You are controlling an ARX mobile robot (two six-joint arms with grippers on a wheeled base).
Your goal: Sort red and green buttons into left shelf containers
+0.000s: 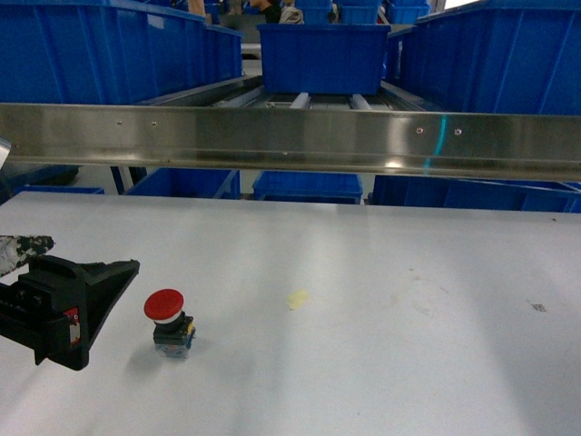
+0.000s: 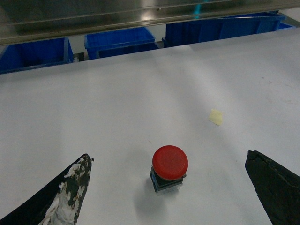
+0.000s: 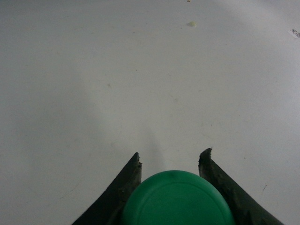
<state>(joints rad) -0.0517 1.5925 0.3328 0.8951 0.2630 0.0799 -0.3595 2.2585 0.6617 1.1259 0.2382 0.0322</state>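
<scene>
Head view: the red push-button switch (image 1: 169, 322) stands upright on the white table (image 1: 381, 327), at about nine o'clock from the table's middle. The left gripper (image 1: 86, 304) sits just beside it at nine o'clock, black fingers spread, nothing between them. At twelve o'clock, beyond a steel rail (image 1: 290, 141), stand blue bins (image 1: 109, 50); those at eleven o'clock look like the left shelf containers, and no button shows in them from this angle. The right gripper is out of this view.

Left wrist view: the red push-button switch (image 2: 169, 168) sits between the two fingertips (image 2: 70, 192), well apart from each, so the left gripper (image 2: 171, 190) is released and lined up around it. A small yellowish scrap (image 2: 216, 116) lies on the table at one o'clock from the button.

Right wrist view: the green cap (image 3: 178, 199) of the other button fills the space between the right gripper's (image 3: 171, 161) fingers, which are closing on it over bare tabletop.

Judging by this, neither button has reached a bin: the green is just being gripped, the red is not yet picked up, and both deliveries remain.
</scene>
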